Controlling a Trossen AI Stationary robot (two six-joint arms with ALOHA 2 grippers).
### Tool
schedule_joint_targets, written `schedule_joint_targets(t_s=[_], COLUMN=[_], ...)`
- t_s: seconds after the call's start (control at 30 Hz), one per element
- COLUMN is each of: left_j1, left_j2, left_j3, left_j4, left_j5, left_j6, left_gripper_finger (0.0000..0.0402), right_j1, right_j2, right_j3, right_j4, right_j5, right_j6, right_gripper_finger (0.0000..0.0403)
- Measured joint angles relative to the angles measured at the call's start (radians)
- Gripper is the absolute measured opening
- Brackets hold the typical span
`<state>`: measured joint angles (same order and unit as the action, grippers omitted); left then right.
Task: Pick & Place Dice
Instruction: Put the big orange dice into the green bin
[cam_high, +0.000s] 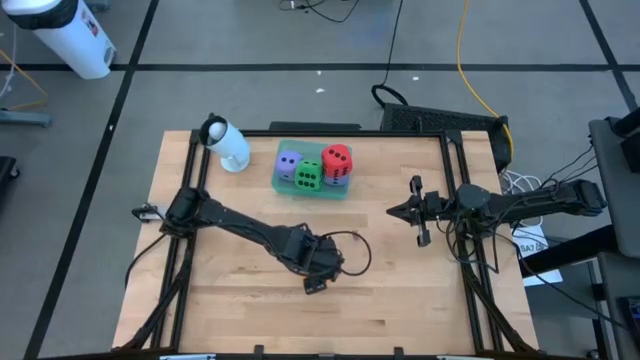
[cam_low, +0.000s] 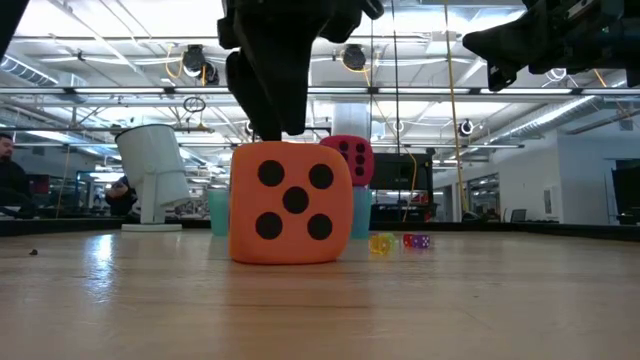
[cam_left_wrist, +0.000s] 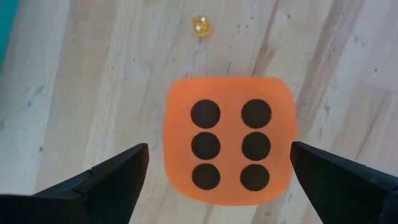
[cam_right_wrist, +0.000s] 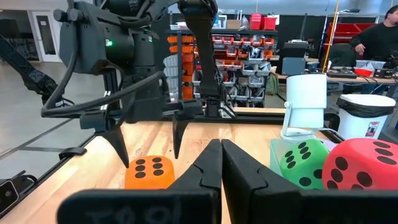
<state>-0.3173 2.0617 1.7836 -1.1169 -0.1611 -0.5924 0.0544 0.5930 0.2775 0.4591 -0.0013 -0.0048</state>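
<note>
Hovering: left gripper (cam_left_wrist: 214, 171) spread above orange die (cam_left_wrist: 227, 140) | right gripper (cam_right_wrist: 221, 163) pressed together, waiting | purple, green (cam_high: 308, 177), red dice (cam_high: 337, 159) sit in tray (cam_high: 283, 186); orange remains.

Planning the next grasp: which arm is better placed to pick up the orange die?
Left. The left gripper hangs open directly over the orange die, its fingers either side. The right gripper is shut and off to the right, away from the die.
</note>
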Motion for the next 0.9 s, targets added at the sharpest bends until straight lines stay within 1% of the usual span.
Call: schedule_joint_targets(t_s=[0.33,0.47,0.6,0.7,0.9], left_j1=[0.003,0.002,0.004,0.009,0.031], left_j2=[0.003,0.015,0.022,0.025,0.026], left_j3=[0.000,-0.001,-0.022,-0.038,-0.092], left_j4=[0.006,0.012,0.038,0.048,0.082], left_j5=[-0.004,0.001,0.025,0.025,0.053], left_j6=[0.007,-0.011,-0.014,-0.009,0.054], left_gripper_finger=[0.0399,0.0399,0.0399,0.0399,0.0400], right_j1=[0.000,0.000,0.000,0.000,0.000], right_j2=[0.000,0.000,0.000,0.000,0.001], right_j3=[0.000,0.000,0.000,0.000,0.001], right_j4=[0.000,0.000,0.000,-0.001,-0.002], right_j5=[0.000,0.000,0.000,0.000,0.000], right_j6=[0.000,0.000,0.001,0.001,0.001], right_gripper_finger=[0.0000,0.0000,0.0000,0.0000,0.0000])
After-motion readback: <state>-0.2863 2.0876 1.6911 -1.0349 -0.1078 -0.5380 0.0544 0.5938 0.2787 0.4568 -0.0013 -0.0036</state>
